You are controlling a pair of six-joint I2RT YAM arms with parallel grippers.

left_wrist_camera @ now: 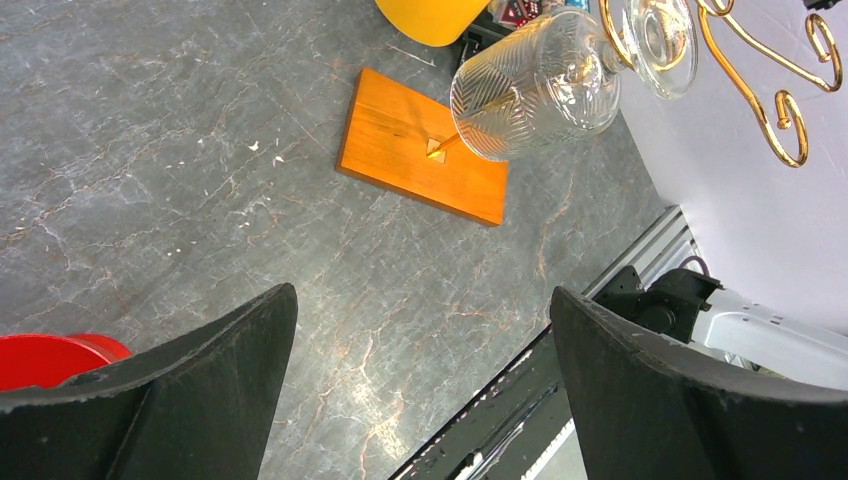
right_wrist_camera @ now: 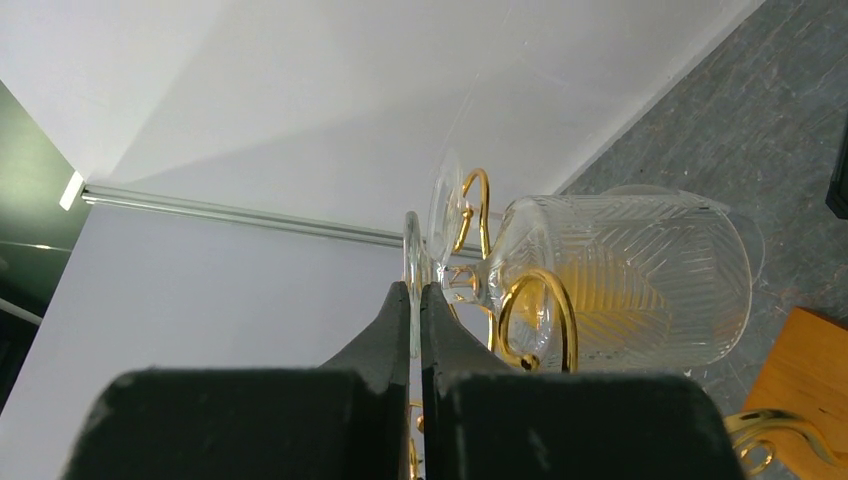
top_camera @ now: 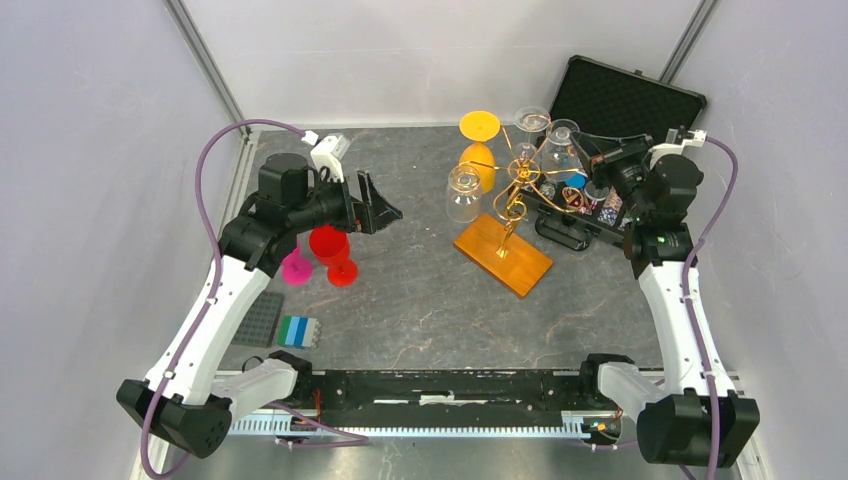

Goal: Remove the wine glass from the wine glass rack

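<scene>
Clamping wine glass (right_wrist_camera: 411,250) foot edge, right end effector (right_wrist_camera: 414,290), left end effector (left_wrist_camera: 420,293) spread

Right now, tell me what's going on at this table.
The right hand is pinched shut on the thin foot of a clear wine glass that hangs on the gold rack. The glass is not yet off. The left hand hovers open and empty over the table, near a red cup.

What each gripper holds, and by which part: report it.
The right gripper pinches a clear wine glass by the rim of its foot. The left gripper is open and holds nothing.
</scene>
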